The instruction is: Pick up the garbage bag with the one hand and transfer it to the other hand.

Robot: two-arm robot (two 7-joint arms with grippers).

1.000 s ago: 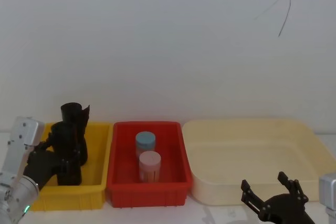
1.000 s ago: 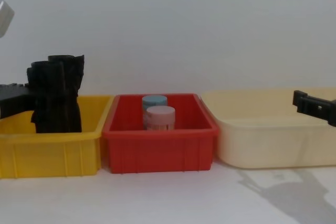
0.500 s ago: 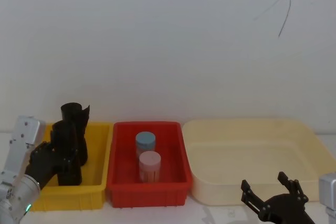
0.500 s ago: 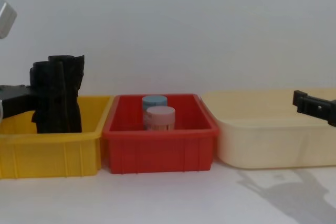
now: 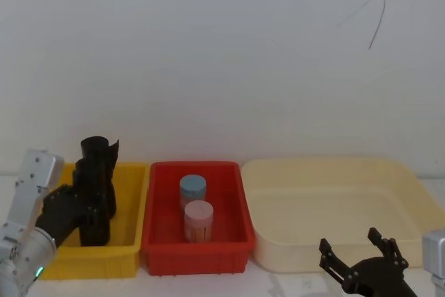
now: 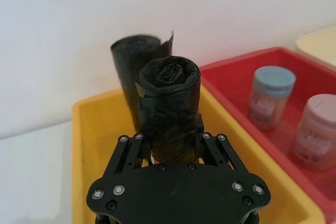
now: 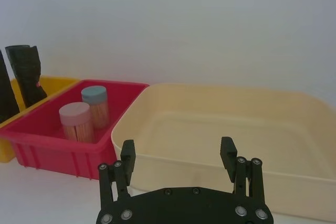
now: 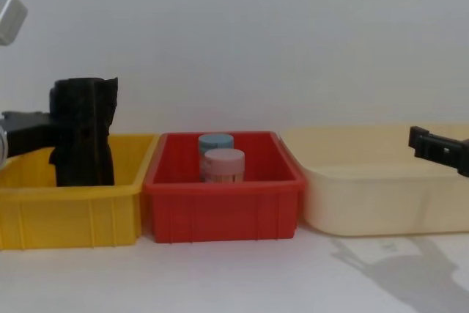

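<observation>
The garbage bag, a chunky matte black roll, stands upright in the yellow bin. My left gripper, the one hand with the green ring, is shut on the roll's lower half, one finger on each side. From the chest view the bag rises well above the bin's rim, and its lower part is hidden behind the bin wall. A slimmer black roll with a flared top stands just behind it. My right gripper, the other hand, hovers open and empty low at the right, in front of the cream tray.
Between the yellow bin and the cream tray sits a red bin holding a blue-lidded jar and a pink-lidded jar. A plain white wall stands close behind the bins. White tabletop stretches in front of them.
The left gripper has moved slightly up and to the right with the garbage bag, which now overlaps the slimmer roll in the chest view. The right gripper has stayed still.
</observation>
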